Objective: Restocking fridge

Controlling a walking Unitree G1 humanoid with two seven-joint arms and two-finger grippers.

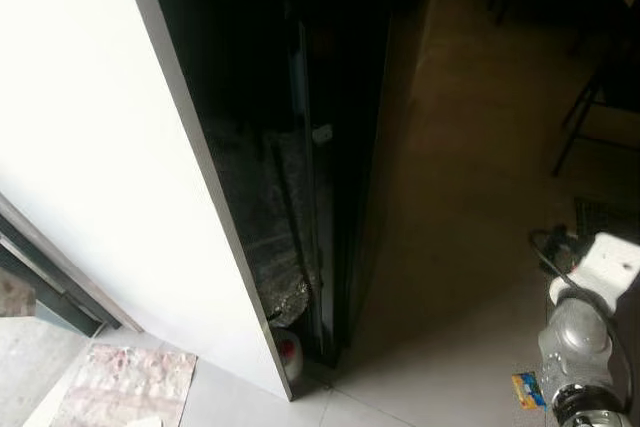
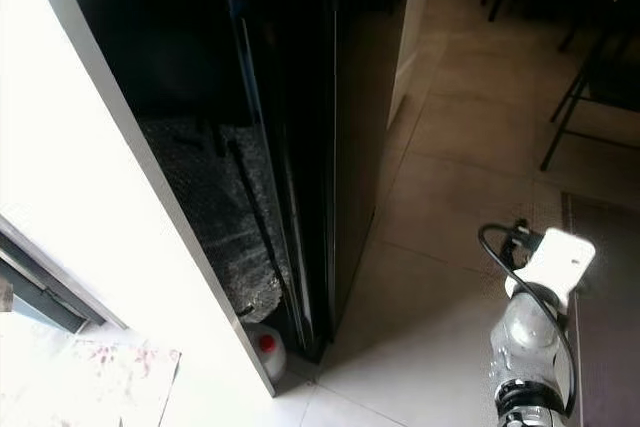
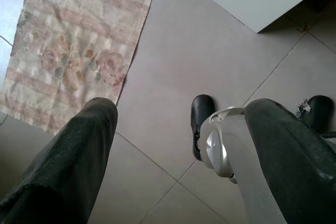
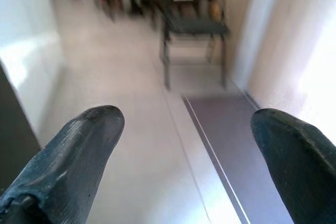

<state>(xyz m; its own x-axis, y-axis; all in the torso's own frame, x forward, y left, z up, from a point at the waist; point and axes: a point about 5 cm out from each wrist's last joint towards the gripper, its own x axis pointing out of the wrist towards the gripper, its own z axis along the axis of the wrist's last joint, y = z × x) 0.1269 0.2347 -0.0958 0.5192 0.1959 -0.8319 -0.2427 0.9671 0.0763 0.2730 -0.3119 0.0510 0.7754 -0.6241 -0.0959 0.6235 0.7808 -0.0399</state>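
Observation:
A tall white door panel (image 1: 110, 147) stands open on my left, with the dark fridge interior (image 1: 290, 97) beside it. Low inside, a glittery grey surface (image 2: 225, 217) catches some light. A small white bottle with a red cap (image 2: 265, 350) sits at the bottom by the door's lower corner. My left gripper (image 3: 181, 111) hangs open over the tiled floor, holding nothing. My right gripper (image 4: 186, 119) is open too, empty, facing down the room toward a chair. The silver right arm (image 1: 580, 347) shows at the lower right.
A floral rug (image 3: 79, 40) lies on the tiles (image 3: 173, 51) left of the door. Black chairs (image 1: 600, 97) and a dark mat (image 2: 605, 297) are to the right. My own black foot (image 3: 202, 124) is under the left gripper. Open tiled floor stretches right of the fridge.

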